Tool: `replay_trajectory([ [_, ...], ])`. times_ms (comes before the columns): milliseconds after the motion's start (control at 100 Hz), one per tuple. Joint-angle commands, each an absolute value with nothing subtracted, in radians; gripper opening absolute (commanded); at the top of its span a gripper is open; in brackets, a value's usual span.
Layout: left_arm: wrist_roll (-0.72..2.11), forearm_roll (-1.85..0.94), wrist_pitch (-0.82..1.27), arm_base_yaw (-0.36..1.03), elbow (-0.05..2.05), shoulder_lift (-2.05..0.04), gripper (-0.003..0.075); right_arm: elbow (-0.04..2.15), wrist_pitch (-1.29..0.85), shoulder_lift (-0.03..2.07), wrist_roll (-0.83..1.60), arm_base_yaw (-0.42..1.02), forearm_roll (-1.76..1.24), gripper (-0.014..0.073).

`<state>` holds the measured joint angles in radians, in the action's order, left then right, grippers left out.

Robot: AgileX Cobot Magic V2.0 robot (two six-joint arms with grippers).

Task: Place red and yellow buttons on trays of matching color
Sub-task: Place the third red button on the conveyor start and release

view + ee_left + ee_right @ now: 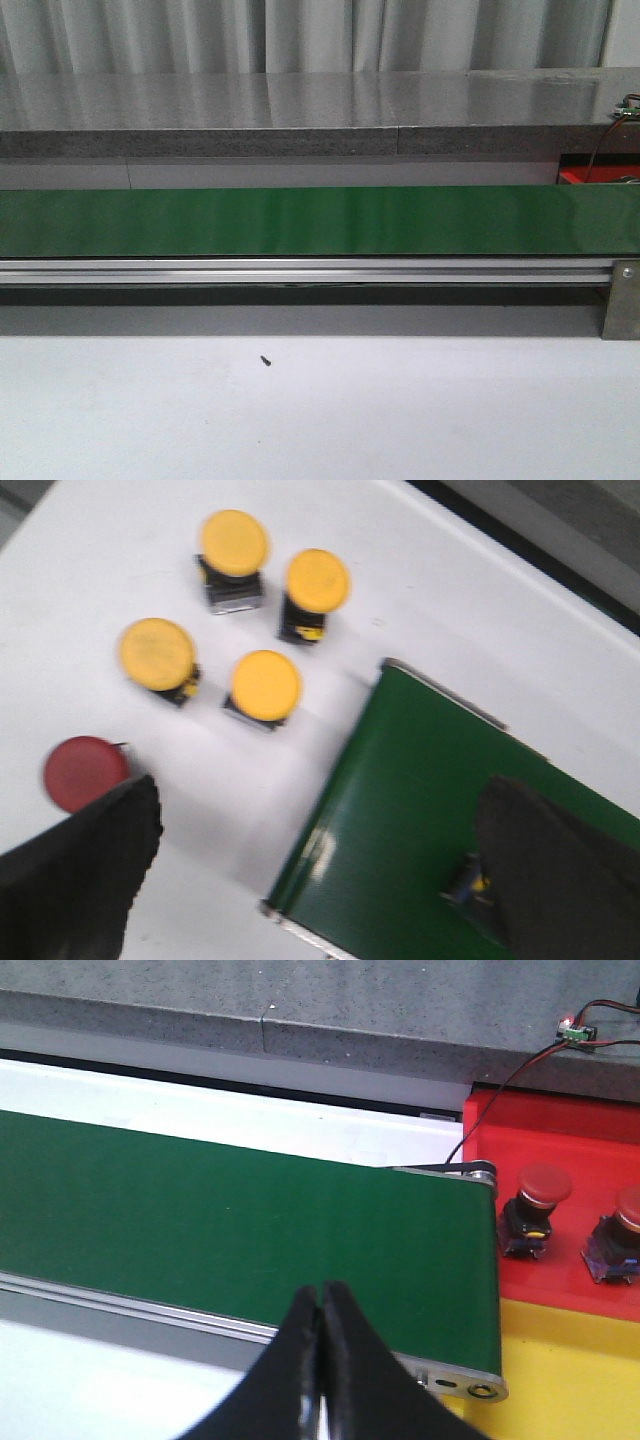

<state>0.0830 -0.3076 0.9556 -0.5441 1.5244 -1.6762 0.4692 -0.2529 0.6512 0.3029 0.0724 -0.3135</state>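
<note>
Left gripper (300, 880) spread wide over the conveyor belt (420, 810) end, a button (468, 885) by one finger; four yellow buttons (266, 684) and a red one (84, 772) wait on white. Right gripper (318, 1360) pinched empty, parked near the red tray (560, 1260) holding two reds, likely to catch arrivals.

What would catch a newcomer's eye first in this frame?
Four yellow buttons clustered on the white table beside the green conveyor belt, with one red button apart by the open left gripper. By the right gripper, two red buttons stand on the red tray at the belt's end.
</note>
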Motion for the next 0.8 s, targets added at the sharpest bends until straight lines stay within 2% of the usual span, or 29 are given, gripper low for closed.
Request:
replay_trajectory([
  [0,0.094,-0.322,0.929,-0.61,1.547,-1.647,0.062,0.494,-0.185,0.644,0.312,0.074,-0.32,-0.0068],
  [260,0.154,-0.304,1.004,-0.716,1.546,-1.752,0.062,0.494,-0.185,0.644,0.312,0.074,-0.32,-0.0068],
  [620,0.175,-0.245,0.988,-0.711,1.546,-1.871,0.062,0.494,-0.185,0.644,0.312,0.074,-0.32,-0.0068],
  [790,0.175,-0.239,0.918,-0.711,1.546,-1.91,0.062,0.494,-0.186,0.644,0.312,0.074,-0.32,-0.0068],
])
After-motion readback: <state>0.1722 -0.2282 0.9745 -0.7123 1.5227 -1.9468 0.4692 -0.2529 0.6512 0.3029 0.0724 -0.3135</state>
